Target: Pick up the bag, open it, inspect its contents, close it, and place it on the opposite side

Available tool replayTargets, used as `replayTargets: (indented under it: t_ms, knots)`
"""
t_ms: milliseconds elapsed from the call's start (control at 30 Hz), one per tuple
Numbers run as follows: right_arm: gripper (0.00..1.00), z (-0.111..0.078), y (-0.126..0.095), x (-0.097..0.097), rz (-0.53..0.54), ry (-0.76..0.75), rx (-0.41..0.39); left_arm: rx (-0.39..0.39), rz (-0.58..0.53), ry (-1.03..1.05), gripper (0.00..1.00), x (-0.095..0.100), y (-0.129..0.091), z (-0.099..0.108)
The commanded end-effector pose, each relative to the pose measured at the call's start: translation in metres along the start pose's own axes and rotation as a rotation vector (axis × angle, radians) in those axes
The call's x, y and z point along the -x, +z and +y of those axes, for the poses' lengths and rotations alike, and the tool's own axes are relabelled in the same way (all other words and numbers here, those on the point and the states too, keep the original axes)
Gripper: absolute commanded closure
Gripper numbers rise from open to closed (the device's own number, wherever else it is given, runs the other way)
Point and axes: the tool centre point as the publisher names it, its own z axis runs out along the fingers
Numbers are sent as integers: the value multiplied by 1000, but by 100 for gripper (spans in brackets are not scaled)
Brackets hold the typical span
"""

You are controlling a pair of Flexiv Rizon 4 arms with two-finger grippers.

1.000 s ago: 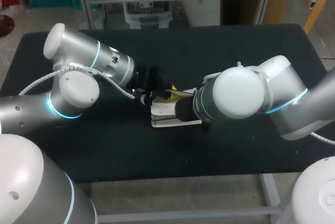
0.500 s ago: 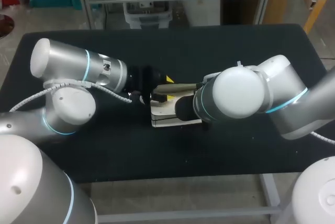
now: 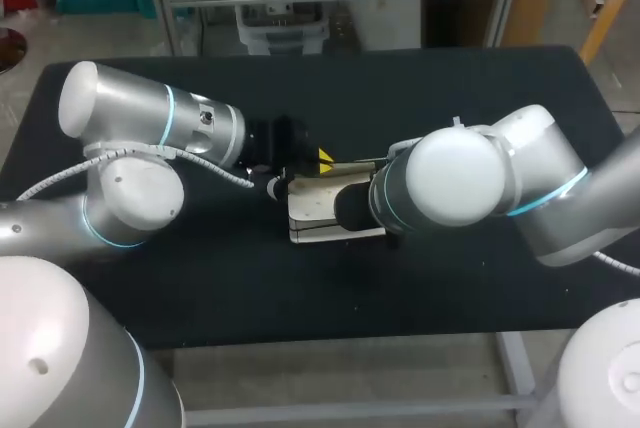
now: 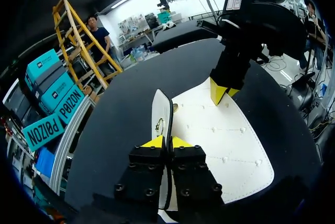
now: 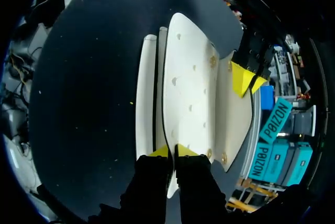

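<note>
A white stitched bag [image 3: 315, 213] lies flat near the middle of the black table. In the left wrist view my left gripper [image 4: 167, 141] is shut on the bag's thin raised flap [image 4: 162, 113], which stands on edge between its yellow tips. The bag's broad panel [image 4: 225, 140] lies beside it. My right gripper [image 5: 172, 150] is shut on the opposite edge of the bag [image 5: 188, 82]. Each wrist view shows the other arm's yellow tips across the bag. In the head view the left gripper [image 3: 322, 160] is at the bag's far edge, and the right arm's joint hides the right gripper.
Black table [image 3: 200, 278] stretches well beyond the bag on every side. Both arms meet over its middle, and the right arm's bulky joint [image 3: 455, 183] hangs over the bag's right end.
The left arm's shoulder joint has swung left and its gripper has shifted a little at the bag's far edge. The flap, seen as a broad strip half a second ago, shows thinner. The right arm is unmoved.
</note>
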Motion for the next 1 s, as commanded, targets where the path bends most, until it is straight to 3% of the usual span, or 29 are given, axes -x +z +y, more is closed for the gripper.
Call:
replayTargets:
  t_ms: [33, 267, 633, 700, 733, 1000]
  knots:
    - [100, 1, 3, -1, -4, 1, 1, -14, 27, 12, 100, -10, -1, 1]
    - [100, 1, 3, -1, -4, 1, 1, -18, 132, 49, 100, -44, 6, 8]
    - [100, 1, 3, -1, -4, 1, 1, 3, 215, 22, 100, -49, 17, 20]
    - [100, 1, 3, -1, -4, 1, 1, 3, 207, 25, 75, -48, 14, 19]
    - [100, 1, 3, -1, -4, 1, 1, -1, 197, 24, 67, -47, 11, 18]
    - [100, 1, 3, -1, -4, 1, 1, -32, 141, 53, 70, -34, -5, 6]
